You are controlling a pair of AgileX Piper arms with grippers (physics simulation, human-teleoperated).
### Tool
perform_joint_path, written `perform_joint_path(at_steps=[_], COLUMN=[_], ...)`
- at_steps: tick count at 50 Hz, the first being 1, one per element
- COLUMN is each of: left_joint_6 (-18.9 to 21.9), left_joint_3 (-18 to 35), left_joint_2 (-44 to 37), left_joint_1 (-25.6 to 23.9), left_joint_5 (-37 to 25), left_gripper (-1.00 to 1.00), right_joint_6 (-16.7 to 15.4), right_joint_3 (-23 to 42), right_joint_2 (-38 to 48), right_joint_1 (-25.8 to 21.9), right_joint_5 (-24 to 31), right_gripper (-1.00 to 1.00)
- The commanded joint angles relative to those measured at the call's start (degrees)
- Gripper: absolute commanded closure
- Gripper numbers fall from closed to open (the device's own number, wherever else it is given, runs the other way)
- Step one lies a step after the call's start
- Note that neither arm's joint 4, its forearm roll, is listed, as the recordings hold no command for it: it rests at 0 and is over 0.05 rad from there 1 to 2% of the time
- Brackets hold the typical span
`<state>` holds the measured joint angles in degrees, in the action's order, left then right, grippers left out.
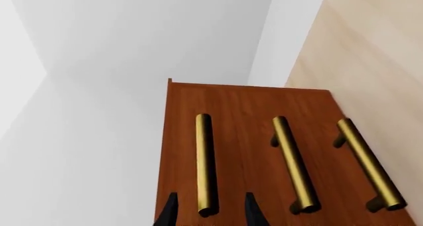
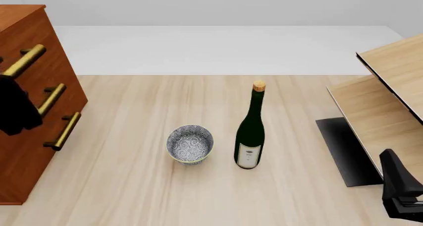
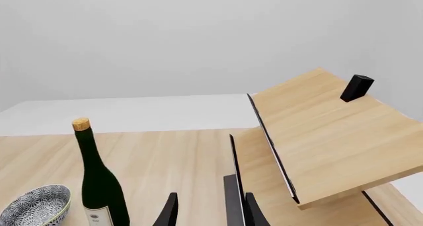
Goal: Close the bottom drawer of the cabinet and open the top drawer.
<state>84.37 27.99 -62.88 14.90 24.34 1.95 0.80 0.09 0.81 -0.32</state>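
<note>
The cabinet (image 2: pixel 26 137) stands at the left edge of the table (image 2: pixel 132 186) and is cut off by the frame in the front view; only part of its face shows there. All three drawer fronts appear flush with one another, though the seams between them are hard to make out. The top drawer (image 2: pixel 29 37), the middle drawer (image 2: pixel 63 80) and the bottom drawer (image 2: pixel 46 156) each carry a brass bar handle.

The left gripper (image 1: pixel 208 213) appears in the front view only as a dark shape (image 2: pixel 17 109) overlapping the cabinet face between the top and middle handles. The left wrist view shows what that view hides: two dark fingertips (image 1: pixel 170 213) spread apart, one on each side of the end of the top drawer's handle (image 1: pixel 205 161), not closed on it.

The right gripper (image 3: pixel 208 211) is largely cut off at the lower right corner of the front view (image 2: pixel 399 194). Its wrist view shows the fingers apart with nothing between them, near the pale shelf unit (image 3: pixel 330 137).

A patterned bowl (image 2: pixel 190 144) sits mid-table; it looks empty. Just beside it stands a corked dark bottle (image 2: pixel 250 132), upright.
</note>
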Motion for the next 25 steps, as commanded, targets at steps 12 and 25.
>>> perform_joint_path(at_steps=[12,25], left_joint_6=[0.06,0.61], left_joint_3=[1.69,1.03], left_joint_2=[-3.39,-4.84], left_joint_1=[2.71,3.24], left_joint_5=[1.57,2.83], left_gripper=[-1.00,-1.00], right_joint_6=[-0.01,-0.06], right_joint_3=[0.02,-0.05], right_joint_2=[0.04,0.05], right_joint_1=[0.17,0.19], right_joint_5=[-0.01,-0.07], right_gripper=[-1.00,-1.00])
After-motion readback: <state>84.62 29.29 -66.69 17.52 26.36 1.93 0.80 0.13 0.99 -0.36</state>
